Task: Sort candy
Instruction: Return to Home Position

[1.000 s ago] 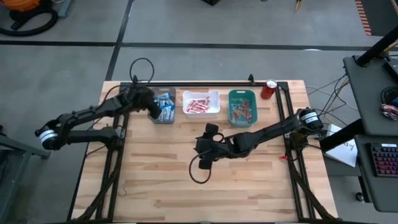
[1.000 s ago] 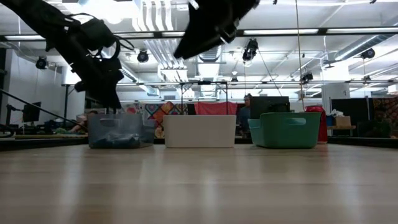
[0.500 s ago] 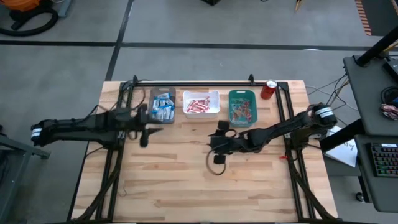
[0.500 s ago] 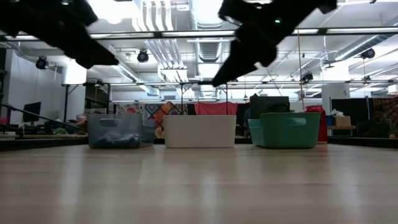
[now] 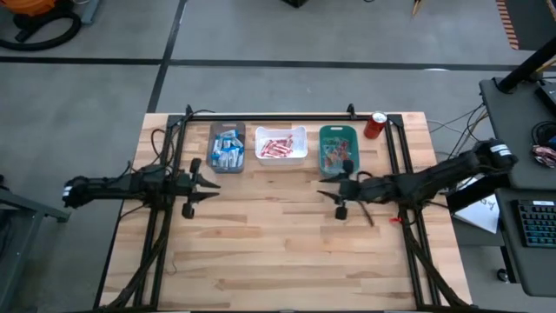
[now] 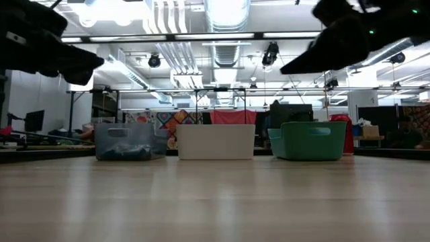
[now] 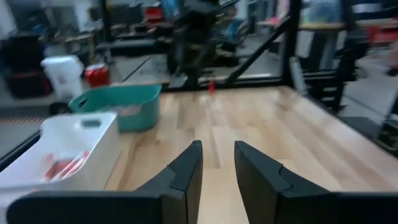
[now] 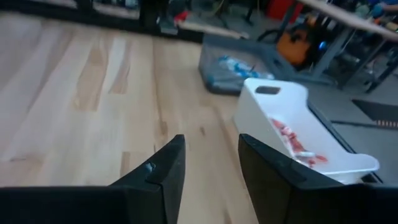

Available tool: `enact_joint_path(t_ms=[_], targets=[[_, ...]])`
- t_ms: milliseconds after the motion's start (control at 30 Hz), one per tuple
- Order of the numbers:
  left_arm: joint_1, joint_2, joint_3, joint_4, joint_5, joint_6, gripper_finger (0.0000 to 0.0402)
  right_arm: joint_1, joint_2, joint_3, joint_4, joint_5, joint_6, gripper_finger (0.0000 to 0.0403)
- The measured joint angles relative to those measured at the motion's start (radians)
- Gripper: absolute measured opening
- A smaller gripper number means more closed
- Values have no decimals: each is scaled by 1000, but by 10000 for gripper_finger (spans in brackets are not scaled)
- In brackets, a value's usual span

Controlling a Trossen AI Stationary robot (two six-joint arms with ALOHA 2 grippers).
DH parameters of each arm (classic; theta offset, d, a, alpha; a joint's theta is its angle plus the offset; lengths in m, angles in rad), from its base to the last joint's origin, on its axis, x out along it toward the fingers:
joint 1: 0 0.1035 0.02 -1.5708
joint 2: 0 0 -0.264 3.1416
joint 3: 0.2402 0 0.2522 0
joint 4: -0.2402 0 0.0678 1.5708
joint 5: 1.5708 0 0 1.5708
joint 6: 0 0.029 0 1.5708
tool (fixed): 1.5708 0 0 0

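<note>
Grey concrete floor [image 5: 87, 113] w/ dark seam lines round light wood-plank table [image 5: 278, 261]. Dark desk [image 5: 512, 130] + keyboard [image 5: 537, 223] off table's right side. Low view: high industrial ceiling, long tube lights [image 6: 228, 8], ducts [image 6: 225, 50]; colourful patterned hanging [image 6: 176, 122] at back.

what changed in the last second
The left gripper drew back from over the gray bin toward the left; the right gripper retreated from mid-table to the right. Both are open and empty. Bins, candy and can stayed put.
</note>
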Motion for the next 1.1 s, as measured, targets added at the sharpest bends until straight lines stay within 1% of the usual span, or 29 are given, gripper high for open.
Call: enact_joint_path(t_ms=[100, 267, 500, 567, 667, 867, 933, 1033, 1100], targets=[[0, -68, -6, -30, 61, 29, 76, -3, -111, -85, 43, 0, -1, 138], [1, -61, -17, -32, 131, 62, 76, -3, -278, -203, 98, 0, -1, 130], [1, -68, -22, -12, 148, -9, 75, -1, -503, -334, 137, -11, -4, 121], [1, -64, -22, -12, 147, -7, 75, -1, -566, -367, 138, -36, -18, 121], [3, -63, -23, -12, 138, 6, 75, -1, -655, -419, 163, -101, -58, 122], [4, -64, -31, 12, 134, 16, 75, -1, -813, -425, 115, -109, -108, 113], [4, -64, -37, 36, 167, 30, 75, -1, -848, -425, 89, -108, -130, 108], [3, -55, -39, 50, 245, 56, 75, -1, -888, -425, 33, -108, -151, 98], [3, -41, -40, 54, 269, 76, 75, -1, -914, -425, 18, -117, -151, 91]])
